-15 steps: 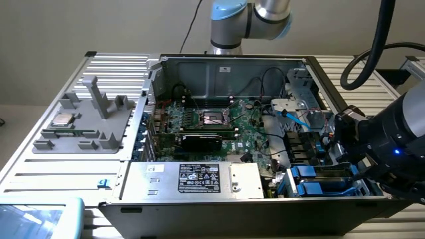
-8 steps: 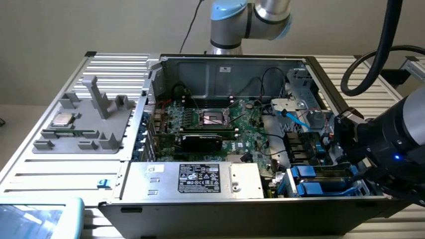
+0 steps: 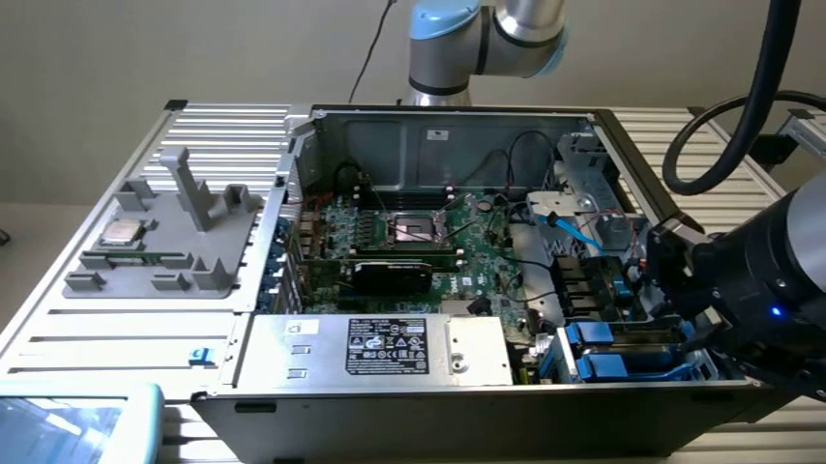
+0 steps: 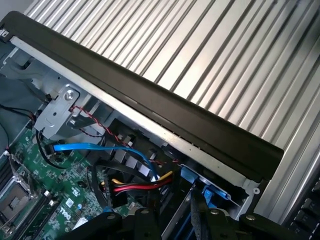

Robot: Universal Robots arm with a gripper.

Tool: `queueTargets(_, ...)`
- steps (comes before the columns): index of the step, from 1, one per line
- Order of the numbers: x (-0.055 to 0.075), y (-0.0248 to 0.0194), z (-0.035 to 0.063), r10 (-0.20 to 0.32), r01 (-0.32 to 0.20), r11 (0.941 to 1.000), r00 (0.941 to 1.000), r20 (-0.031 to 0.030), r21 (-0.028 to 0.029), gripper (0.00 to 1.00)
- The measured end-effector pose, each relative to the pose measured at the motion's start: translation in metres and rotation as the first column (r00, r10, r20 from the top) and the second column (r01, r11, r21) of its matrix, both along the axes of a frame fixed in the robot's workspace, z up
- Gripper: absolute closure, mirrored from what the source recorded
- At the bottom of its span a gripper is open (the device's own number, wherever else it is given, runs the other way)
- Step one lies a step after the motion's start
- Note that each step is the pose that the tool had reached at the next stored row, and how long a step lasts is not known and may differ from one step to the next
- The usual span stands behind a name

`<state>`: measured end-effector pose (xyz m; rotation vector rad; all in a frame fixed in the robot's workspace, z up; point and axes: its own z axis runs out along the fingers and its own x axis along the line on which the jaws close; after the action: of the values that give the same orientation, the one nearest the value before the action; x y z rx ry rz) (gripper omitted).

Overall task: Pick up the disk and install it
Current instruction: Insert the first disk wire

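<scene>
**Gripper part open at the drive bay**

The gripper hangs over the drive bay at the lower right of the exterior frame, inside the open computer case. In the wrist view the jaws stand part open over a grey metal slab with a blue plastic edge beside it. This looks like the disk, still in the bay. Its labelled face is hidden.

As a judgement, the disk is dense and rigid for its size, with smooth metal flanks that could slip, and it takes knocks badly. The safest hold is across its flanks or on the blue bracket, keeping off the label face and any exposed circuitry. A blue cable and red and yellow wires lie close to the bay and could snag.
</scene>
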<state>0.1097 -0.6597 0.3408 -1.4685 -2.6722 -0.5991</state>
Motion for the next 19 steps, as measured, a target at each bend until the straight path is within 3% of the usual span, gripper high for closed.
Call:
queueTargets(7,0.0009,-0.0043,-0.0003,0.025,-0.025,0.9996,0.9997,0.0039,0.0089,0.62)
queueTargets(11,0.0012,-0.005,-0.0003,0.03,-0.031,0.999,0.9994,0.0193,0.0311,0.62)
queueTargets(19,0.0011,-0.0061,-0.0007,0.03,-0.031,0.999,0.9994,0.0196,0.0315,0.62)
